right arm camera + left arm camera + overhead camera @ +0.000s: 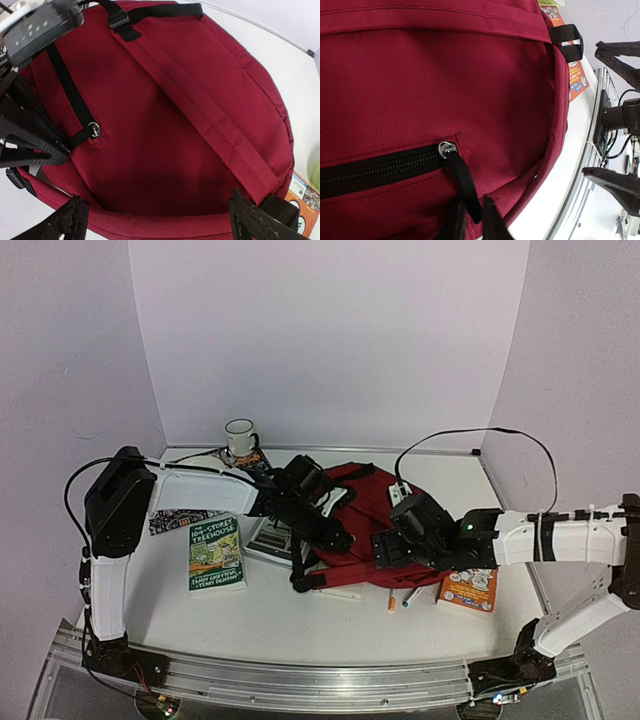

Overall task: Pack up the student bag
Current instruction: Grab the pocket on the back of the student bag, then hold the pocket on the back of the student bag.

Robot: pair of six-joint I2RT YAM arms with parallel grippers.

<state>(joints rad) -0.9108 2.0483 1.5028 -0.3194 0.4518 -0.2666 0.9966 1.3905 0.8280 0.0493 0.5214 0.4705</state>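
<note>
The student bag (365, 502) is lying flat in the middle of the white surface (270, 625), with a dark red panel facing up. The stretch of its black zipper (375, 170) that is in view is sitting closed. The left fingers (492, 222) are pinching almost together on the zipper pull strap (462, 175), which is running down from the metal slider into the narrow gap between them. In the right wrist view the same strap is leading into those black fingers at the bag's left side. The right fingers (255, 217) are spreading wide apart over the near edge of the bag and gripping nothing, with red fabric filling the space between them. Whether their tips are pressing on the fabric cannot be told. Just beside the bag's near right corner an orange book (470, 590) is lying flat, and a couple of pens (392, 598) are resting between it and the bag. A green book (217, 552) is lying to the left, apart from the bag, under the left arm's reach. A white mug (240, 437) is standing upright near the back wall.
</note>
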